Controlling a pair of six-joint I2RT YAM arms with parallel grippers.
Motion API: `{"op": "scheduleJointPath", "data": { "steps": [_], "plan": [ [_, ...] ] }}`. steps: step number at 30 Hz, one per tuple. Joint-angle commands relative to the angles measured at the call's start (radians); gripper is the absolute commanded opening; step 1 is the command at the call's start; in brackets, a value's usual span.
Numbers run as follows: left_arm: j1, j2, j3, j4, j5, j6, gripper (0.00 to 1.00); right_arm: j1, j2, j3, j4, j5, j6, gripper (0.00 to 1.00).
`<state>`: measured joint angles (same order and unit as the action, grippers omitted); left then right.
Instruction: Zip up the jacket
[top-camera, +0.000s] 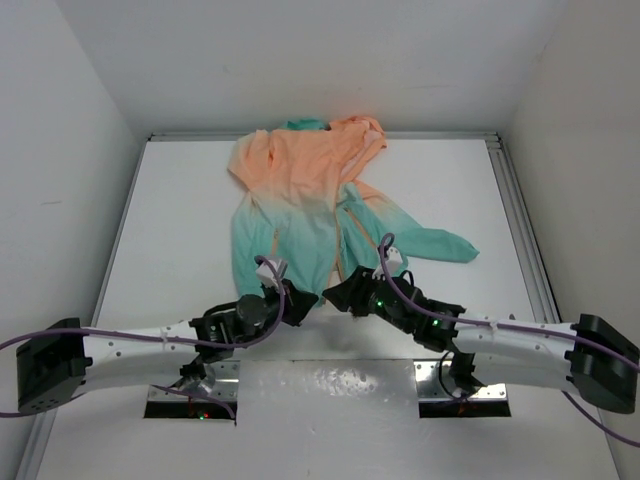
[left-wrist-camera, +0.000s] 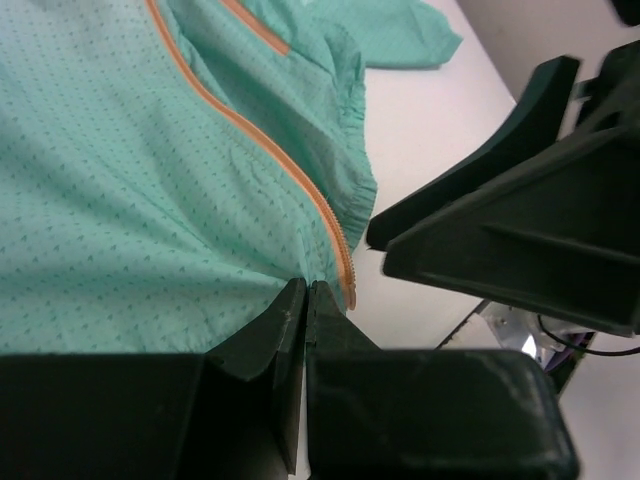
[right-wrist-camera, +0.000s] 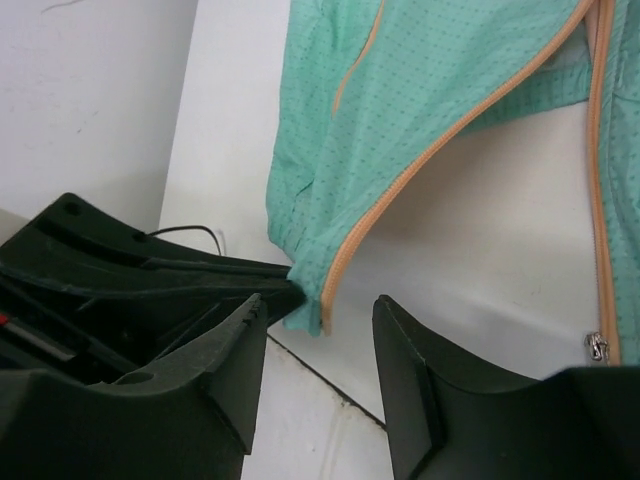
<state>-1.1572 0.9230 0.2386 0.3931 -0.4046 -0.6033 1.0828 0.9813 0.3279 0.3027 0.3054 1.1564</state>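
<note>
We see the jacket (top-camera: 300, 190) spread on the white desk (top-camera: 170, 230) in the upper middle of the overhead frame. Its peach half lies toward the top and its teal half toward the bottom, just above both arms. One sleeve (top-camera: 440, 245) stretches out to the right of the frame.

The left end effector (top-camera: 297, 303) sits at the teal hem, lower centre of the overhead frame. In the left wrist view its fingers (left-wrist-camera: 285, 325) are pressed together with no gap. Their tips meet the hem just beside the lower end of the orange zipper (left-wrist-camera: 270, 150), and the fabric looks pinched between them.

The right end effector (top-camera: 338, 293) is just to the right of it, the two nearly touching. In the right wrist view its fingers stand wide apart. The lower end of one zipper edge hangs in the gap between them, and neither finger is closed on it. In that view the front is open at the hem: the two orange edges diverge toward the bottom of the frame, with bare desk between them. A small metal slider (right-wrist-camera: 597, 345) sits at the foot of the edge in the lower right of the frame.
</note>
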Motion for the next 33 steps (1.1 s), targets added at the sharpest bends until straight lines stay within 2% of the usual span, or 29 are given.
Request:
{"op": "scheduleJointPath", "data": {
  "steps": [1, 12, 22, 24, 25, 29, 32, 33],
  "plan": [
    [-0.006, -0.033, -0.018, 0.111, 0.030, 0.000, 0.00, 0.006, 0.033, 0.017, 0.098, -0.012, 0.023, 0.46],
    [-0.007, -0.087, -0.061, 0.155, 0.084, 0.005, 0.00, 0.006, 0.076, -0.006, 0.205, 0.001, 0.049, 0.33],
    [-0.007, -0.115, -0.076, 0.162, 0.095, -0.004, 0.00, 0.005, 0.109, -0.001, 0.196, -0.002, 0.083, 0.32],
    [-0.007, -0.110, -0.079, 0.173, 0.101, -0.006, 0.00, 0.005, 0.111, -0.012, 0.225, 0.000, 0.088, 0.27],
    [-0.006, -0.107, -0.079, 0.179, 0.105, -0.009, 0.00, 0.005, 0.112, -0.015, 0.237, -0.002, 0.089, 0.21],
    [-0.006, -0.108, -0.087, 0.190, 0.116, -0.019, 0.00, 0.005, 0.128, -0.023, 0.275, -0.009, 0.095, 0.08],
    [-0.006, -0.118, -0.090, 0.191, 0.121, -0.029, 0.00, 0.005, 0.129, -0.065, 0.378, -0.008, 0.104, 0.00],
    [-0.007, -0.121, -0.090, 0.188, 0.122, -0.032, 0.06, 0.005, 0.131, -0.073, 0.401, -0.011, 0.100, 0.00]
  ]
}}
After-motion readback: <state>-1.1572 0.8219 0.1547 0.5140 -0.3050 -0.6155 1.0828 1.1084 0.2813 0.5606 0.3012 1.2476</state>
